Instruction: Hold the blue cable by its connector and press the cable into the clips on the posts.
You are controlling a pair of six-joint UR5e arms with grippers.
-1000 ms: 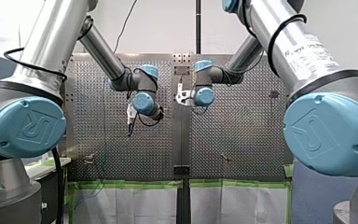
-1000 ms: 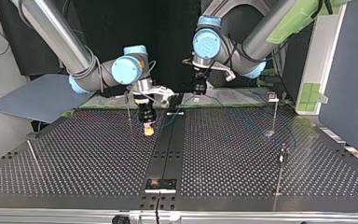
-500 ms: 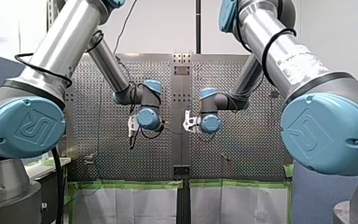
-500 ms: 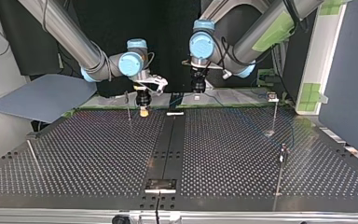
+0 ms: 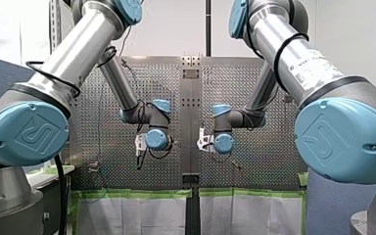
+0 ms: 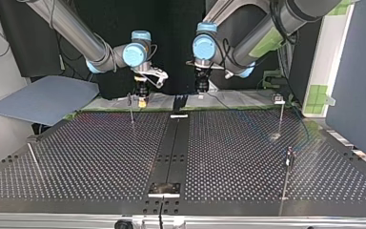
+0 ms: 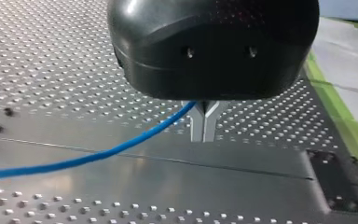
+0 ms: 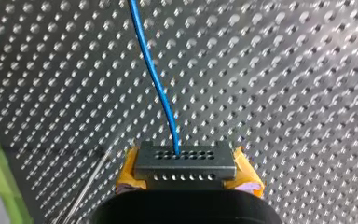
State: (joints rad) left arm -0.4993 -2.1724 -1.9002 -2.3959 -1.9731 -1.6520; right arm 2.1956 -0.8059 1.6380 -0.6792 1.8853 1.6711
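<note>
"Between my right gripper's (image 8: pixel 187 173) yellow pads (image 8: pixel 129 170), what is found?"
"Connector (image 8: pixel 185 156), clamped square; blue cable (image 8: pixel 151 70) leaves it over the table (image 6: pixel 100 157)."
"And my left gripper (image 7: pixel 204 135)?"
"Metal fingers (image 7: pixel 197 130) closed, cable caught at their fork: judged a guide, to hold the run taut. Both sit at the top view's far edge, a post (image 6: pixel 131 112) near my right gripper; whether clips (image 6: pixel 278 99) hold cable cannot be told."

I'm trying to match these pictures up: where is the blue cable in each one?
Front view: too thin to make out.
Top view: too faint to trace.
Left wrist view: blue cable trails sideways from the left tool.
Right wrist view: runs ahead from the connector in the right tool.
Shared landmark: the perforated table.
</note>
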